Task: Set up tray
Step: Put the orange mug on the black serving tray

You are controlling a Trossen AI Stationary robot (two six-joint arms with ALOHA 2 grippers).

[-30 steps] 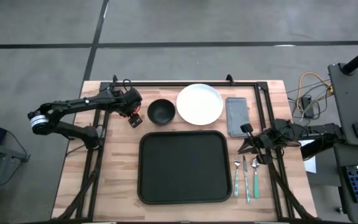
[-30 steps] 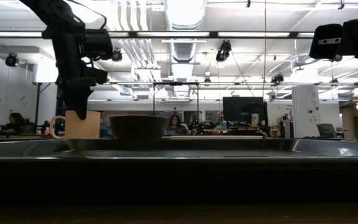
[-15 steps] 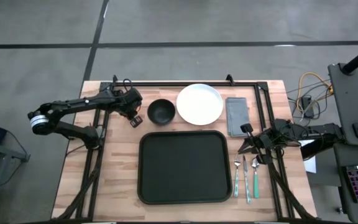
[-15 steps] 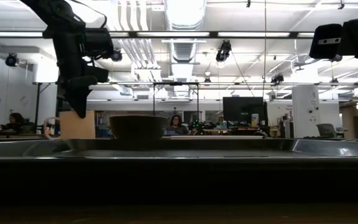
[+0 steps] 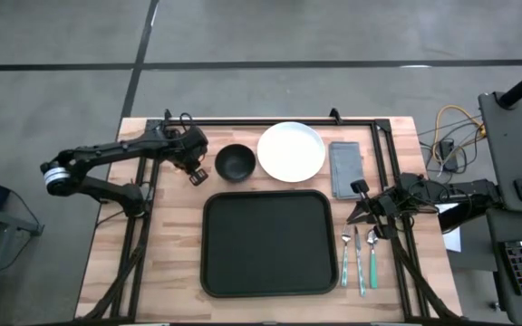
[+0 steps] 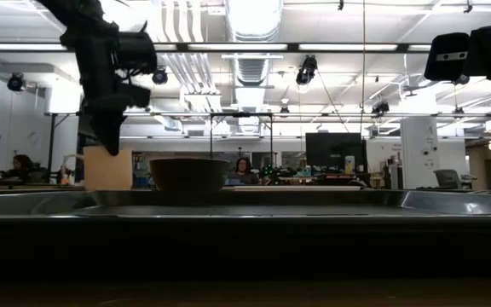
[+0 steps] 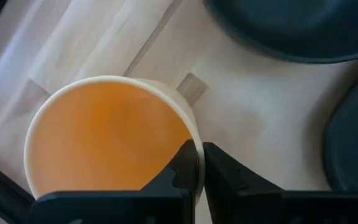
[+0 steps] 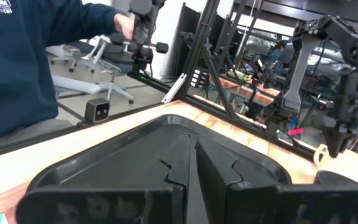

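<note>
An orange-tan cup point(image 7: 104, 137) stands upright at the table's far left, left of the black bowl point(image 5: 235, 162); it also shows in the low view point(image 6: 107, 168). My left gripper point(image 7: 200, 162) comes down onto it and is shut on its rim. The large black tray point(image 5: 267, 243) lies in the middle of the table with nothing on it. A white plate point(image 5: 291, 150) and a grey napkin point(image 5: 345, 168) lie beyond the tray. My right gripper point(image 8: 194, 168) waits shut at the table's right side point(image 5: 361, 206). My left gripper pinches the cup's wall at the rim point(image 7: 194, 134), on the side toward the bowl. One finger point(image 7: 179, 174) is inside the cup and the other point(image 7: 229, 180) outside. The fingers come steeply from above. The cup stays upright; the tray's rim hides its base.
A fork point(image 5: 344, 258), a knife point(image 5: 359, 263) and a spoon point(image 5: 372, 258) with teal handles lie right of the tray. A black frame point(image 5: 270, 121) runs along the table's far edge and sides. A person sits beyond the table point(image 8: 23, 68).
My left gripper has shut on the cup's rim. The cup has shifted slightly toward the table's left, and its handle, seen on its left side a second ago in the low view, no longer stands out clearly.
</note>
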